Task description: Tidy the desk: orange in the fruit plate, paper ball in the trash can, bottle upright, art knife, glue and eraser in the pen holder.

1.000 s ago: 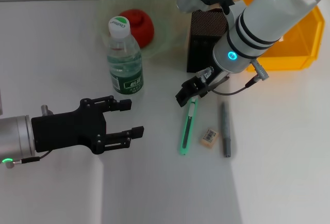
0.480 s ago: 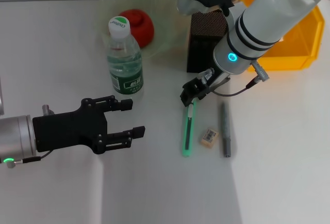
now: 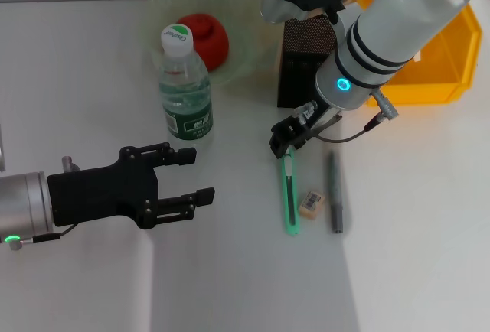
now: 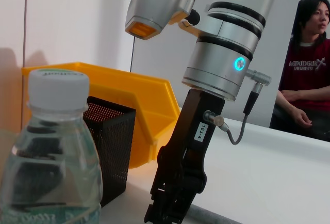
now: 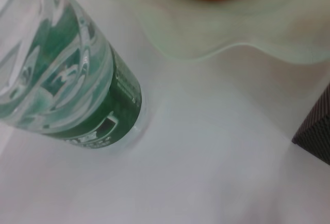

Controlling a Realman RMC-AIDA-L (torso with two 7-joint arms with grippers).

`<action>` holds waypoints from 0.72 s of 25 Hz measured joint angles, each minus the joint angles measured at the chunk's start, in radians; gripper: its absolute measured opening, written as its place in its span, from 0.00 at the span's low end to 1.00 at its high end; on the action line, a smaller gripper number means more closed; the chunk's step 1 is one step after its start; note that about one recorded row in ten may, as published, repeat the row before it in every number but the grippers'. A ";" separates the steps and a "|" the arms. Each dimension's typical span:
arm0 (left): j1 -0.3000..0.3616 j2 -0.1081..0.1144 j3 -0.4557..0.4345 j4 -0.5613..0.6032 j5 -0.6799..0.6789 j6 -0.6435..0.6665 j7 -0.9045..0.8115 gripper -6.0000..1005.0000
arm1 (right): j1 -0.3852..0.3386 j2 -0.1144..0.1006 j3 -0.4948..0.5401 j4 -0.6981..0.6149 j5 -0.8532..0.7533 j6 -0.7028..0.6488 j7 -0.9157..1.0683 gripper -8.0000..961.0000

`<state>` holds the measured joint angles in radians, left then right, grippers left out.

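I count one bottle [image 3: 186, 87], one orange [image 3: 207, 38], one fruit plate [image 3: 245, 49], one pen holder [image 3: 302, 60], one art knife [image 3: 289, 192], one eraser [image 3: 310, 203], one glue [image 3: 334, 193].

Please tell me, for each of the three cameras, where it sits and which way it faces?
Head view: above, looking down at the desk; shows left gripper, right gripper, art knife.
Left wrist view: low, facing sideways at the right gripper; own fingers unseen.
Right wrist view: looks down; no fingers.
All share the bottle.
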<state>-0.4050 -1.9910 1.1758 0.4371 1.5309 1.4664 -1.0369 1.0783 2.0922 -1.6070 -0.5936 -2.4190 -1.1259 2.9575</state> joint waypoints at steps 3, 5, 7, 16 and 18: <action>0.001 0.000 -0.001 0.000 0.000 0.000 0.000 0.71 | 0.000 0.000 -0.001 0.000 0.000 0.000 0.000 0.37; 0.002 0.000 -0.001 0.000 0.000 0.000 0.000 0.71 | 0.000 0.000 -0.001 0.000 0.000 -0.001 0.000 0.35; 0.002 0.000 -0.001 0.000 0.000 0.000 0.000 0.71 | 0.000 0.000 -0.002 0.000 0.000 -0.002 0.000 0.33; -0.002 0.000 0.000 -0.001 0.000 0.000 0.000 0.71 | 0.002 0.000 -0.005 0.000 0.000 -0.005 0.000 0.31; -0.002 -0.001 0.001 -0.001 0.000 0.000 0.000 0.71 | 0.002 0.000 -0.010 0.000 0.000 -0.005 0.000 0.30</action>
<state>-0.4075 -1.9919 1.1764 0.4359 1.5308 1.4663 -1.0369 1.0801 2.0923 -1.6167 -0.5936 -2.4190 -1.1305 2.9575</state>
